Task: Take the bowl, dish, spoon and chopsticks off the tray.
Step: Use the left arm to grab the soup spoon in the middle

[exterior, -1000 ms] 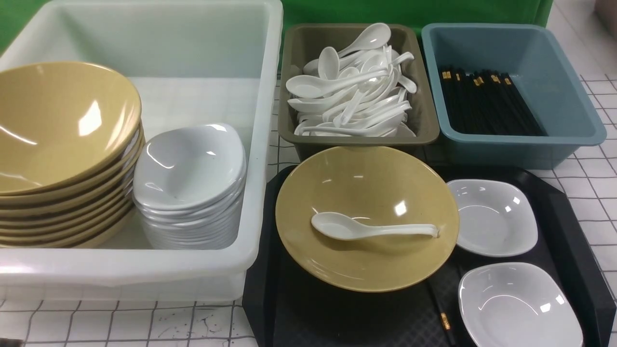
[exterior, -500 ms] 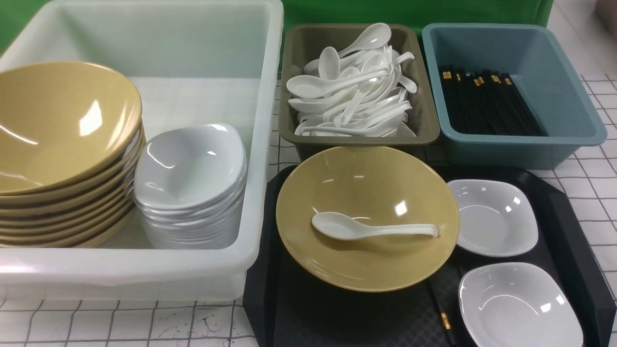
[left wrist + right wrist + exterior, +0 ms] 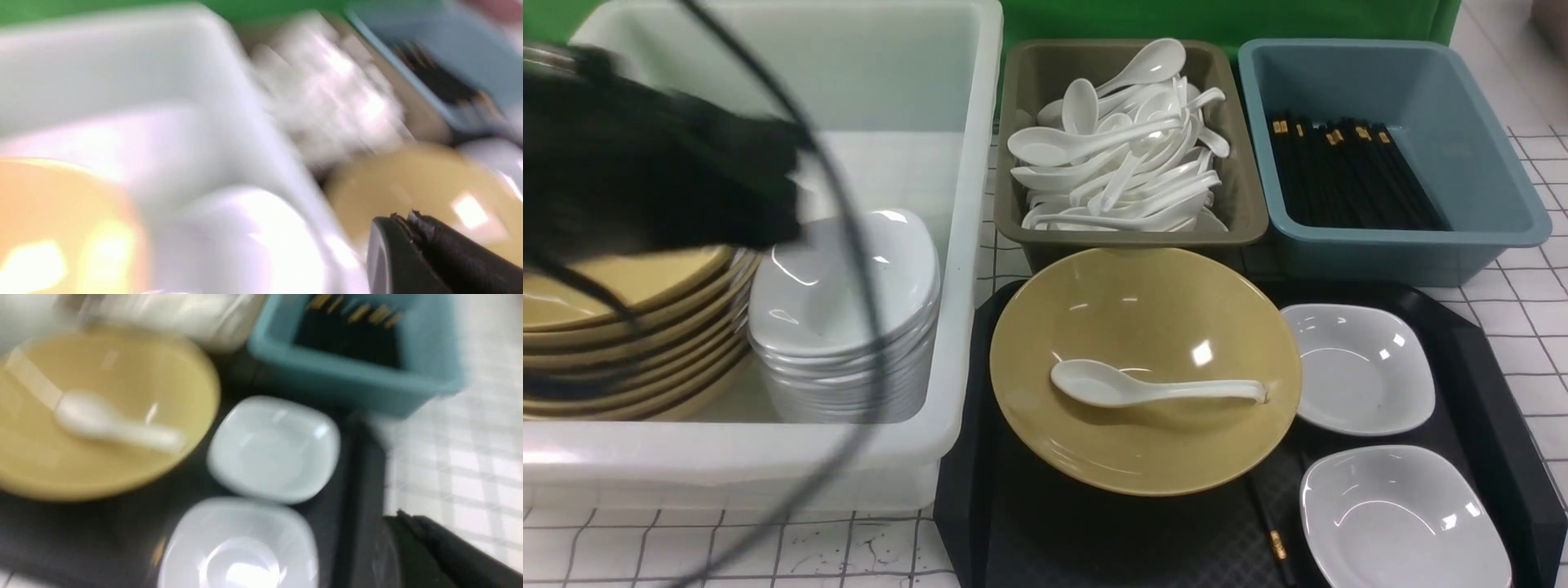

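- Fingertips (image 3: pixel 425 241) of the left gripper (image 3: pixel 402 222) are black and pressed together, with nothing held between them.
- Front view shows the left arm (image 3: pixel 654 180) as a dark blur with trailing cables. It is over the stack of mustard-yellow bowls (image 3: pixel 629 335) inside the large translucent white plastic tub (image 3: pixel 980 163).
- At three o'clock of that stack, touching it, stands a stack of small white squarish dishes (image 3: pixel 849 318).
- From the left arm, the wide, shallow, glossy mustard-yellow plastic bowl (image 3: pixel 1160 318) lies toward four o'clock, well apart. It sits on the large black rectangular diamond-textured plastic tray (image 3: pixel 1094 539).
- The glossy white plastic soup spoon (image 3: pixel 1152 390) lies inside the bowl, scoop toward nine o'clock, handle toward three.
- The right gripper (image 3: pixel 404 522) is closed and empty, and out of the front view. Its wrist view puts it near the tray's edge by the white checked tablecloth (image 3: pixel 470 457); the two dishes are near it and the bowl farther off.
- At three o'clock of the bowl sits the far dish (image 3: pixel 1360 367), small, white and squarish. The matching near dish (image 3: pixel 1401 514) sits at about five o'clock.
- The thin black chopsticks (image 3: pixel 1278 543) with a gold band lie between the bowl and the near dish, partly hidden under the bowl's edge.
- Beyond the tray at twelve o'clock is the olive plastic tub (image 3: pixel 1241 220) with a heap of white spoons (image 3: pixel 1119 155). At one o'clock is the blue plastic tub (image 3: pixel 1486 163) with stored black chopsticks (image 3: pixel 1347 175).
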Tool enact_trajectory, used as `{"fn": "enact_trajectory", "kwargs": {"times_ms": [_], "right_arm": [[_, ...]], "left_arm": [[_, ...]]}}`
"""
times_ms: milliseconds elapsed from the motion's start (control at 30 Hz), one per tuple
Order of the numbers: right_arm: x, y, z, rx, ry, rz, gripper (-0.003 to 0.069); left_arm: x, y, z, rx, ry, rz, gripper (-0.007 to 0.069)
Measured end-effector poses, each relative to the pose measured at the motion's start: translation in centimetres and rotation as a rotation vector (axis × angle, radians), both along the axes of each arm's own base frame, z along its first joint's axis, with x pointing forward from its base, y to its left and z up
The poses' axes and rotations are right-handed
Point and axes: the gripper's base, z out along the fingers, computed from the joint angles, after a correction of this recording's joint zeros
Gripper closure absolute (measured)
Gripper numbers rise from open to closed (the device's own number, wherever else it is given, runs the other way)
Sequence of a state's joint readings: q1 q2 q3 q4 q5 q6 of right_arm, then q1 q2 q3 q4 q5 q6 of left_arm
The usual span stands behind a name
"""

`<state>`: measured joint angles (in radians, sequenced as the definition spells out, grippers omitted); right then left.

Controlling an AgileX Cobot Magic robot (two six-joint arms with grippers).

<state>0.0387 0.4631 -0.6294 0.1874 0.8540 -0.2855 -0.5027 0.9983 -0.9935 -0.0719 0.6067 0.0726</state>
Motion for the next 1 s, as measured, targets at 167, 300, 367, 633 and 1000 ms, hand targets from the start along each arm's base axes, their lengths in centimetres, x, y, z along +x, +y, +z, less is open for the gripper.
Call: {"fn": "enact_trajectory", "kwargs": {"times_ms": [167,300,367,633,1000], "right_arm": [[0.3,0.6,-2.3,-0.003,0.079,0.094,0.0623],[0.3,0.7,-3.6,-0.005,0.112,0.101,0.0623],[0.4,0.7,-4.5,-0.002,0.126,0.101,0.0623],[0.8,0.9,-6.6,0.013,0.096,0.106,0.0623],[1.0,1.1,-6.8,0.019,0.069,0.117,0.0623]], "left_arm": [[0.8,-6.4,-3.6,0.204,0.033,-0.327,0.0580],[2.0,-9.1,-4.9,0.282,0.054,-0.419,0.0475],[3.2,-10.5,-6.0,0.346,0.077,-0.464,0.0375],[7.9,-15.0,-12.7,0.537,0.172,-0.596,0.0155],[11.7,-18.3,-20.0,0.587,0.211,-0.603,0.0288]]}}
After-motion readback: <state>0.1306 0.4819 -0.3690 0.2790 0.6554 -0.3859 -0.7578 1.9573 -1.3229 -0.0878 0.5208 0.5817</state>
